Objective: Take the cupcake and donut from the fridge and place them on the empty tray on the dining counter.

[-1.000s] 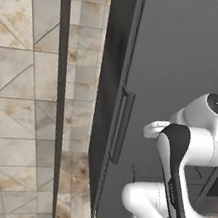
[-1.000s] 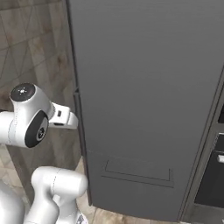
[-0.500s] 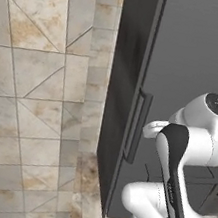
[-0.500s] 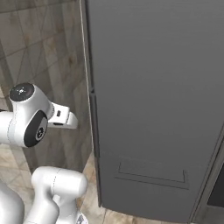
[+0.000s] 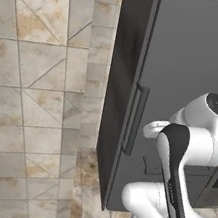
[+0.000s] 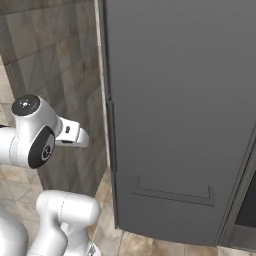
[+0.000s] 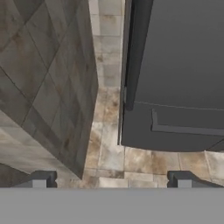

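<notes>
Tiled wall left, closed fridge point(image 7: 183, 65) ahead-right of wide-spread, empty claw point(image 7: 111, 179)

Beige tiled wall point(image 5: 37, 93) left; tiled floor point(image 7: 131, 162) below, bare.

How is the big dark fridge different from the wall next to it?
The fridge is plain dark grey and smooth; the tiled wall is beige and brown with lines between its tiles. The fridge has a vertical bar handle; the wall has none. Both stand upright on the stone floor.
</notes>
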Robot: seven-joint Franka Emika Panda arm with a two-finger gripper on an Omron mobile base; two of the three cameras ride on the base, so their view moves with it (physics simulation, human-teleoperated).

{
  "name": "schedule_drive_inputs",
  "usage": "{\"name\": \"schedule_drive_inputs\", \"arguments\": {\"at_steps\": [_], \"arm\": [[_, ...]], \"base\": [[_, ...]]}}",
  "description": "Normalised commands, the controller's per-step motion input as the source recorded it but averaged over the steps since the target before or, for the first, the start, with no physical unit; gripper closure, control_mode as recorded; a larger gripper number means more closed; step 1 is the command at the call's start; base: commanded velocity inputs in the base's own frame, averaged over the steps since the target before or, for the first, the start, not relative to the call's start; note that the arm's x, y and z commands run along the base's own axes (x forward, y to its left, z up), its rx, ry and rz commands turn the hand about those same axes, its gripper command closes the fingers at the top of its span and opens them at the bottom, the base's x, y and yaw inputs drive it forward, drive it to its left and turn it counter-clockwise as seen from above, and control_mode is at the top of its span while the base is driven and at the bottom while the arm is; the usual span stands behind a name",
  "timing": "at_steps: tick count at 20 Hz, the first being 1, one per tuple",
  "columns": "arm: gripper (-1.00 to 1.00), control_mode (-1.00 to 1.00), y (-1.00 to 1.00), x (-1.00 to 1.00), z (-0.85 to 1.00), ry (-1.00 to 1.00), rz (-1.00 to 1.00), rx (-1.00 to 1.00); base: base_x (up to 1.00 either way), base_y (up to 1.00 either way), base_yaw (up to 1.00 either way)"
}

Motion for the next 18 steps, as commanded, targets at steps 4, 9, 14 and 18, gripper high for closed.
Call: {"name": "schedule_drive_inputs", "arguments": {"at_steps": [4, 9, 14, 18], "arm": [[-1.00, 1.00, 0.00, 0.00, 0.00, 0.00, 0.00, 0.00], [-1.00, -1.00, -0.03, 0.22, -0.39, -0.36, -0.13, 0.00], [-1.00, -1.00, -0.35, 0.65, -0.17, -0.19, -0.18, 0.00], [-1.00, -1.00, -0.33, 0.88, 0.00, 0.00, -0.09, 0.00]], "base": [[-0.29, 0.06, -0.01], [0.00, 0.00, 0.00], [0.00, 0.00, 0.00], [0.00, 0.00, 0.00]]}}
